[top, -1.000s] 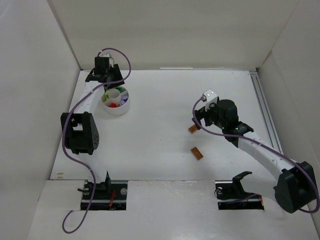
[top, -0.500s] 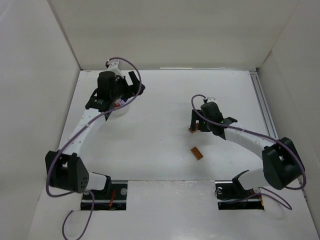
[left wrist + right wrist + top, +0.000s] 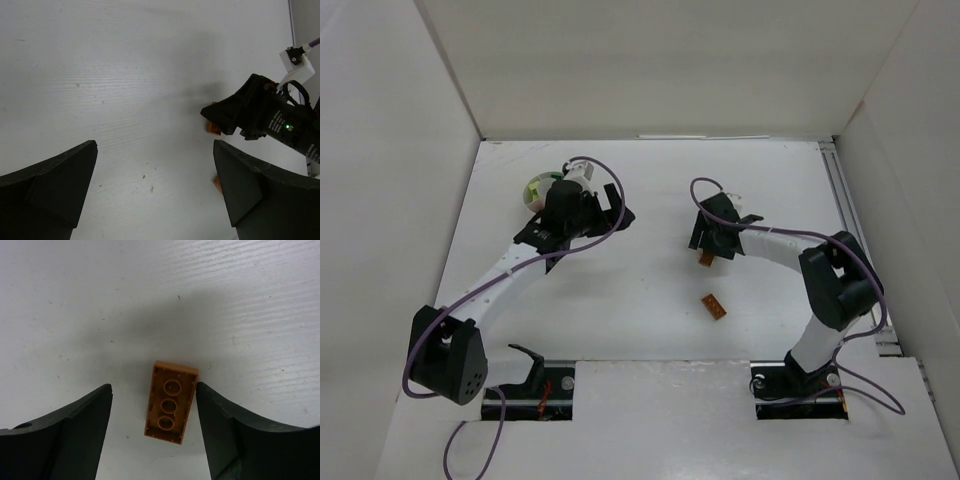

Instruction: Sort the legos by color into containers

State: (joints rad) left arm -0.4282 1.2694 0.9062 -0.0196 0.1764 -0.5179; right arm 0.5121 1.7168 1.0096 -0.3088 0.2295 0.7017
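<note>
Moved since earlier: left arm (image 3: 495, 275) has swung off the cup (image 3: 533, 190) toward the middle of the table (image 3: 620, 300); right arm (image 3: 775, 243) has folded its elbow in, and the right gripper (image 3: 706, 247) stays over the same orange brick (image 3: 706, 259).
Cup: far left, round and white, mostly hidden behind the left arm's wrist. Green shows inside; the rest of its contents cannot be made out.
Left gripper (image 3: 617, 203): just right of the cup, toward the table's middle. Its fingers are wide apart with only bare white table between them.
Right gripper: right of centre, pointing down at the table. Its fingers are spread, one on each side of the orange brick, and a gap shows on both sides in the wrist view.
Orange brick: flat on the table between the right gripper's fingers, its hollow underside with three round tubes facing up.
Second orange brick (image 3: 715, 306): nearer and slightly right of the first, alone on the table, apart from both grippers.
</note>
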